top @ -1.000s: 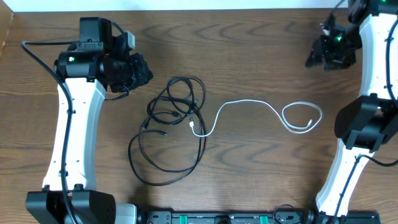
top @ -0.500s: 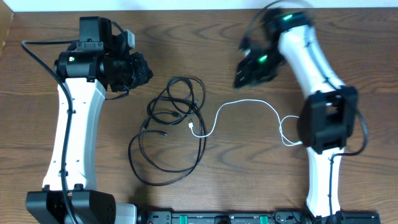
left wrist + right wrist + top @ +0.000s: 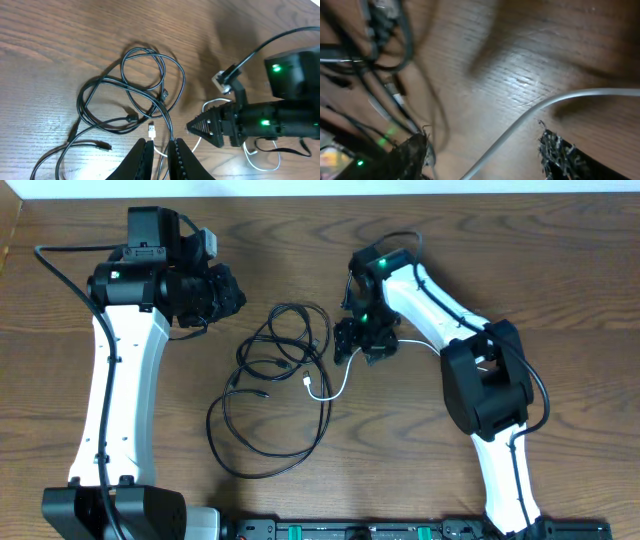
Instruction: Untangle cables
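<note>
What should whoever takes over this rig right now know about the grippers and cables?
Left gripper: slightly open, empty, clear of the two thin black cables looped together on the wooden table.
Right gripper: open, straddling the thin white cable, not closed.
Done: nothing separated; the white plug end lies against the black loops.
To do: grip the white cable, pull it clear, then part the black pair.

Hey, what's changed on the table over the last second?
The right arm swung in from the far right corner toward the middle. The right gripper now sits low over the white cable, fingers open on either side of it, nothing gripped. The left arm, the black cables and the white cable's left end stayed put.
</note>
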Robot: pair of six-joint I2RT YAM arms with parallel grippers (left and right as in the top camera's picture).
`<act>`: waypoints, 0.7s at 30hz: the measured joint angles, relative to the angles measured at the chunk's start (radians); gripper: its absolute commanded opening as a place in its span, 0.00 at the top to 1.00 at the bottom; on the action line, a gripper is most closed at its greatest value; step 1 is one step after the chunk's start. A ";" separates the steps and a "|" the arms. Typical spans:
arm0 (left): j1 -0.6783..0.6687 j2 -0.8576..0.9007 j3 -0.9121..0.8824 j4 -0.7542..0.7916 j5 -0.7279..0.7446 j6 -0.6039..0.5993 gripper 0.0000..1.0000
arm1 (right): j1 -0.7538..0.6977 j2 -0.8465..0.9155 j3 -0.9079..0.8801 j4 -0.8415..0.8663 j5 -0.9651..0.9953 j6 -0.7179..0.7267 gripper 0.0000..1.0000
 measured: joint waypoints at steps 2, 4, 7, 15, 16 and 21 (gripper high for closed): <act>0.000 0.000 0.000 0.000 0.000 0.000 0.84 | 0.013 0.000 -0.016 0.024 0.032 0.038 0.82; 0.000 0.000 0.000 0.000 0.000 0.000 0.84 | 0.018 0.000 -0.017 0.023 0.063 0.064 0.99; 0.000 0.000 0.000 0.000 0.000 0.000 0.84 | 0.002 0.000 0.002 -0.019 0.111 0.083 0.99; 0.000 0.000 0.000 0.000 0.000 0.000 0.84 | -0.153 -0.148 0.123 -0.129 0.248 0.037 0.99; 0.000 0.000 0.000 0.000 0.000 0.000 0.83 | -0.173 -0.185 0.132 -0.146 0.257 0.021 0.99; 0.000 0.000 0.000 0.000 0.000 0.000 0.84 | -0.245 -0.327 0.156 -0.331 0.323 -0.060 0.89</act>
